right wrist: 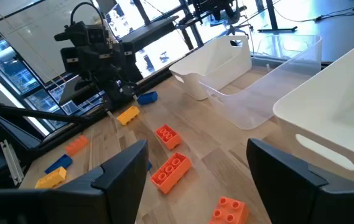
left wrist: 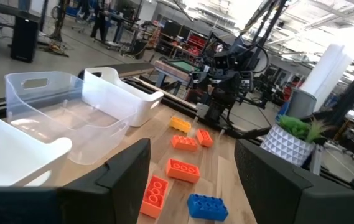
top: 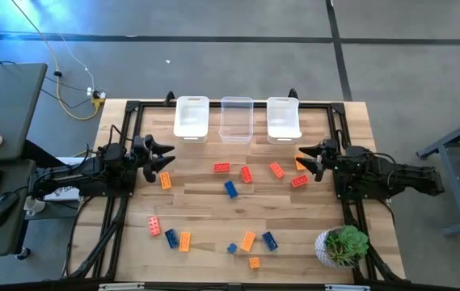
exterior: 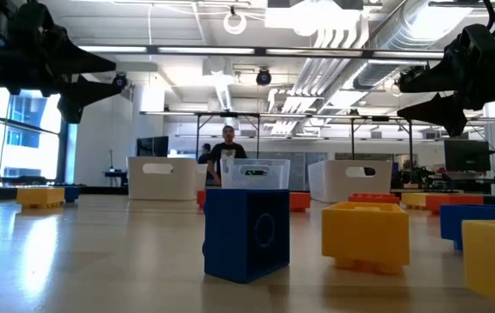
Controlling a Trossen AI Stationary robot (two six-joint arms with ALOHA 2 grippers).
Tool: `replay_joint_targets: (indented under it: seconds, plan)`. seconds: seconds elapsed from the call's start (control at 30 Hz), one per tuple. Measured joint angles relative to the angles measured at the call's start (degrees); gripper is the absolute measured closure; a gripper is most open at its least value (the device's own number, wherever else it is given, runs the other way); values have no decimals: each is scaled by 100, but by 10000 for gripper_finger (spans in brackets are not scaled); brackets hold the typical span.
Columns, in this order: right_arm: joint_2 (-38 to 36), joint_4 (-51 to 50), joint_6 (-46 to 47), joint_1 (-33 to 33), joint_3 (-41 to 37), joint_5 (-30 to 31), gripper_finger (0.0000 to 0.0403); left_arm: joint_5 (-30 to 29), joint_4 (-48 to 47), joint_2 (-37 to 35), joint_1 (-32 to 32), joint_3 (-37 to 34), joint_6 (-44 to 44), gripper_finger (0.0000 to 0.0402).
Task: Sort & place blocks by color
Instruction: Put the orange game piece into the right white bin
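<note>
Left end effector (top: 165, 158) hangs w/ fingers wide & empty, off the left white bin's left-front corner; right end effector (top: 309, 158), likewise wide & empty, sits off the right white bin's right-front corner. Blocks (top: 230, 189) lie scattered on the surface (top: 205, 218) in front of the bins, none binned yet. Nearest pick looks like the orange block (top: 166, 181) just in front of the left end effector, long axis running roughly toward/away from the bins; right arm's closest is the orange block under its fingertips.

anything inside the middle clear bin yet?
No blocks show in the middle bin; through its clear walls only bare bottom is seen from above and from both wrists. The two white bins beside it look empty too.
</note>
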Motion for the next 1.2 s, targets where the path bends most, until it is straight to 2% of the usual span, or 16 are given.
replay_joint_targets:
  seconds: [0.63,0.97,1.2]
  plan:
    - [0,2,0,0,-2,0,144,-4,9,0,2,0,-23,179]
    - [0,1,0,-1,0,0,144,-168,32,0,2,0,-1117,179]
    - [0,2,-6,-2,-1,74,144,-127,36,0,2,0,-1198,179]
